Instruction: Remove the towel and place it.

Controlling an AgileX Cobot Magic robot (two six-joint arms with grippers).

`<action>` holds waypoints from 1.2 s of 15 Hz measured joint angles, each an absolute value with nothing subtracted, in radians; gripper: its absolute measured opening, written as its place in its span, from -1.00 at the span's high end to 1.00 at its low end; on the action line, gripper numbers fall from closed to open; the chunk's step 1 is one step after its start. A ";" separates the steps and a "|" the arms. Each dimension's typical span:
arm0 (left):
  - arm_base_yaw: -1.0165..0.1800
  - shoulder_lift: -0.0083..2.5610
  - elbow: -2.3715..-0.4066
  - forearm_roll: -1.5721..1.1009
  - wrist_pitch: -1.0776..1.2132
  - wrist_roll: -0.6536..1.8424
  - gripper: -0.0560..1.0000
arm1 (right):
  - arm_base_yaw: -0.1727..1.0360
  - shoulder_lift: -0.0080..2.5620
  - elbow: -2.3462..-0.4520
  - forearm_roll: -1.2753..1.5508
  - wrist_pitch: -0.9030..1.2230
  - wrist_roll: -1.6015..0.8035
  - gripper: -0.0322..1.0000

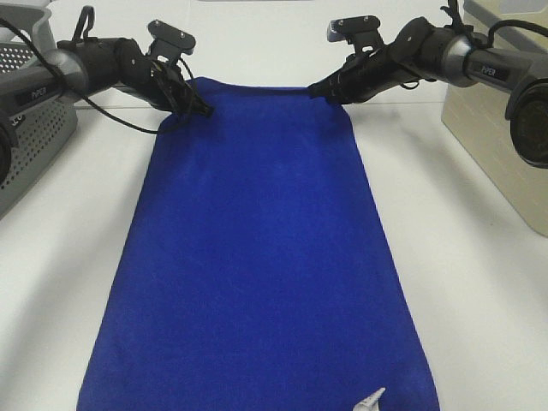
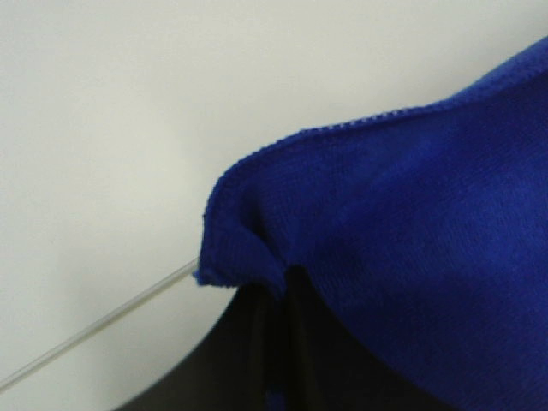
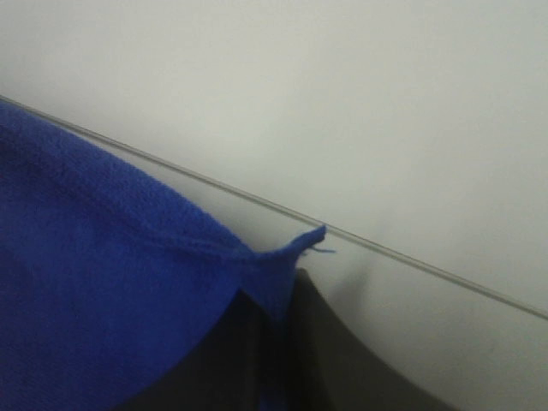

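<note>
Towel: one, deep blue, spread flat down the middle of the white worktop; reaches from the upper centre of the frame to the bottom edge; small white tag at its lower right corner; far edge slightly puckered at both corners.

Left gripper: upper left of the frame, at the towel's far left corner; wrist view shows the corner bunched and pinched between the dark fingers; fingers closed on the towel.

Right gripper: upper right of centre, at the far right corner; wrist view shows a tip of cloth drawn into the cleft of the dark fingers; cloth appears caught there, though whether the grip is firm I cannot tell.

Grey basket: left edge of the frame, perforated wall; apart from the towel.

Beige box: right edge of the frame; apart from the towel.

Step in hand, by judgement: the release of the two far corners, at the end of laying out; the towel lies almost wholly on the worktop, so the spreading is all but done.

Next move, by judgement: raise both corners together and evenly, keeping the far edge taut so neither corner slips free; the right grip wants checking first, as only a small tip of cloth shows in it; then carry the towel clear; the placing spot is not evident here.
</note>
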State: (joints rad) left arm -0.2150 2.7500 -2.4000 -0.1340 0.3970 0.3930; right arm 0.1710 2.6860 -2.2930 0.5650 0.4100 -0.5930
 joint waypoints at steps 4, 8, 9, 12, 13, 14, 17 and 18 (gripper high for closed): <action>-0.203 2.764 -2.400 -0.131 0.352 0.393 0.63 | 0.171 2.686 -2.293 0.565 0.380 -0.593 0.15; -0.198 2.768 -2.400 -0.131 0.319 0.390 -0.35 | 0.171 2.687 -2.293 0.565 0.395 -0.593 -0.24; -0.198 2.768 -2.400 -0.131 0.319 0.390 -0.35 | 0.171 2.687 -2.293 0.565 0.395 -0.593 -0.24; -0.198 2.742 -2.400 -0.134 0.407 0.320 -0.59 | 0.171 2.670 -2.293 0.564 0.530 -0.591 -0.26; -0.198 2.711 -2.400 -0.134 0.485 0.304 -0.59 | 0.171 2.643 -2.293 0.563 0.579 -0.570 -0.30; -0.198 2.676 -2.400 -0.134 0.570 0.292 -0.59 | 0.171 2.609 -2.293 0.562 0.638 -0.535 -0.40; -0.198 2.549 -2.400 -0.136 0.872 0.249 -0.60 | 0.171 2.492 -2.293 0.513 0.814 -0.410 -0.62; -0.198 2.512 -2.400 -0.136 0.951 0.233 -0.63 | 0.171 2.445 -2.293 0.490 0.885 -0.365 -0.63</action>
State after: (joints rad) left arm -0.1980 2.5120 -2.4000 -0.1360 0.9510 0.2330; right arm 0.1710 2.4450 -2.2930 0.4900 0.8850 -0.3650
